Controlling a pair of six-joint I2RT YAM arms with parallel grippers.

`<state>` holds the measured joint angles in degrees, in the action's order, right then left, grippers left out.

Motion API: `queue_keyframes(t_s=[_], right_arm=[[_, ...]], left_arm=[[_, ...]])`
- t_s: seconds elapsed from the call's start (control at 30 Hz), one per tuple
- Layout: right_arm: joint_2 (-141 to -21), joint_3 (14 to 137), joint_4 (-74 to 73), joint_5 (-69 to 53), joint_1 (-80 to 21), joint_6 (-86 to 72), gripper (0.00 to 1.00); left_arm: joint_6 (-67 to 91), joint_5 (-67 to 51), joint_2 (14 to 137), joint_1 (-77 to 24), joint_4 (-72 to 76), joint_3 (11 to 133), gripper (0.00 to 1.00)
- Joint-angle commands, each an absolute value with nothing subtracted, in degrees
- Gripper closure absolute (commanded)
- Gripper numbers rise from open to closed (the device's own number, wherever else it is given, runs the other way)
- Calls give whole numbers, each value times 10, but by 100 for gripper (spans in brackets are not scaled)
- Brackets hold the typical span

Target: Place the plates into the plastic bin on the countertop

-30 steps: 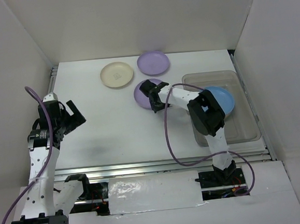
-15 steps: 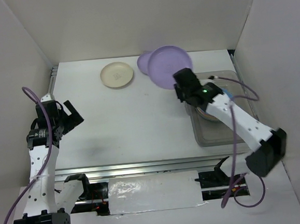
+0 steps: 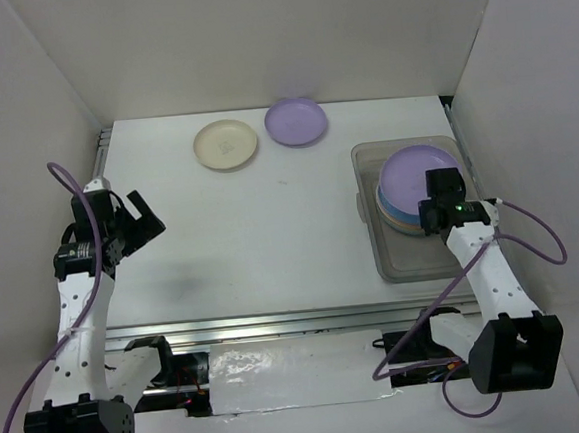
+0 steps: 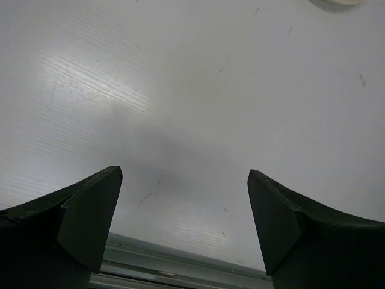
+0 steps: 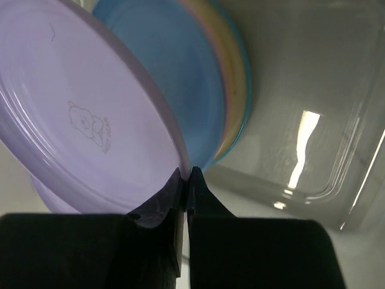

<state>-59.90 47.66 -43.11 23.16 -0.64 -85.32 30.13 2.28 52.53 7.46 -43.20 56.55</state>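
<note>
From where I stood, the right gripper (image 3: 438, 211) was inside the plastic bin (image 3: 375, 255), which sat at the right side of the countertop (image 3: 251, 240). Its two fingers were pinched tight on the near rim of a lilac plate (image 3: 413, 173). The wrist view showed the black tips meeting on that rim with no gap to speak of.

The held plate lay over a stack already in the bin, tilted a little against it. I could not tell whether it was resting on the stack or hanging just above. A blue plate (image 5: 180, 96) was on top of that stack. Beneath it showed the pinkish and yellow rims of further plates (image 5: 234, 90). A faint small figure was printed in the lilac plate's well.

Two plates lay flat on the far part of the countertop, well apart from the bin. A cream plate (image 3: 226, 143) was to the left and a second lilac plate (image 3: 296, 122) just beside it on the right.

The left gripper (image 3: 136, 225) hung over the left side of the countertop, near the metal rail (image 4: 162, 265). Its fingers were spread wide with only bare white surface between them. White walls (image 3: 255, 39) closed the space in on three sides.
</note>
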Motion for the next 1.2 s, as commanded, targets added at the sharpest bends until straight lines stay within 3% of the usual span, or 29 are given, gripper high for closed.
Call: queue_keyframes(t_s=[0.0,0.17,0.47,0.53,0.57,0.63,0.8,0.87,1.0,1.17], right_arm=[[-591,461,-381,189,70,-794,100],[-602,438,-347,154,105,-758,100],[-588,439,-301,102,91,-723,87],[-584,453,-321,105,91,-726,51],[-584,463,-330,111,91,-729,29],[-582,475,-361,124,94,-731,14],[-526,497,-399,127,104,-729,10],[-491,503,-382,109,89,-715,0],[-428,530,-347,60,40,-656,0],[-457,559,-305,-155,-25,-496,0]], left_arm=[[292,5,541,76,-403,565,1],[301,-8,565,68,-385,562,1],[328,-3,607,30,-370,591,1],[331,-4,620,15,-369,601,1],[333,-3,623,10,-368,606,1],[340,14,633,6,-370,617,1],[356,27,652,-25,-362,636,1],[367,-6,691,-7,-344,657,1],[426,-83,800,28,-291,697,1],[542,-147,915,55,-77,665,1]])
